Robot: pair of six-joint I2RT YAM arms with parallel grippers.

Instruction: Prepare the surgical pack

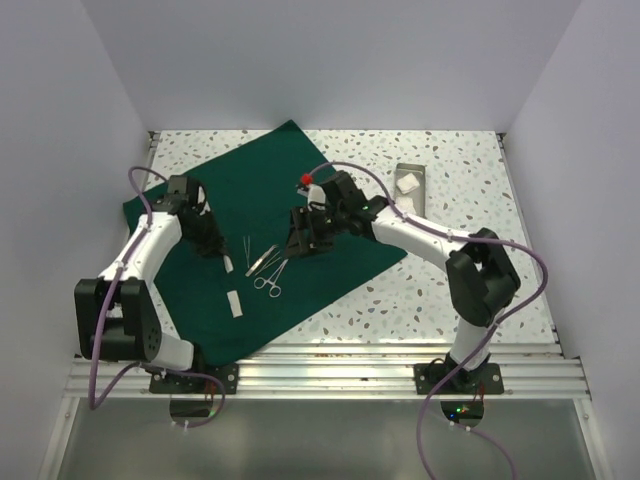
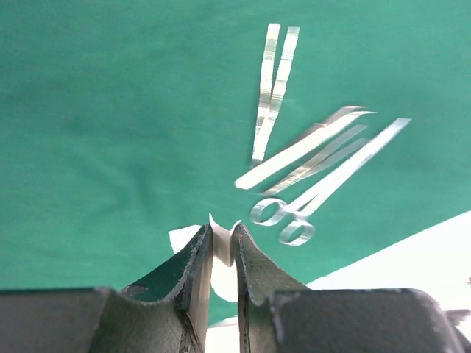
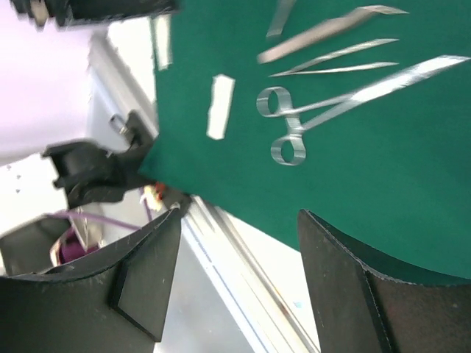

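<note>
Left claw (image 2: 223, 237) tight on white pad (image 2: 182, 240), wrist and top views.

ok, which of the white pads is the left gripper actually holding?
The pad pinched in the left gripper. The other pad lies loose on the green cloth, untouched; the rest sit in the tray.

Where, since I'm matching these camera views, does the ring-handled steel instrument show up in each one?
Top external: ring-handled instrument just left of centre, on the green cloth.
Left wrist: right of centre, rings at its lower left end.
Right wrist: upper middle, rings at its left end.
Shared landmark: the green cloth under it.
</note>
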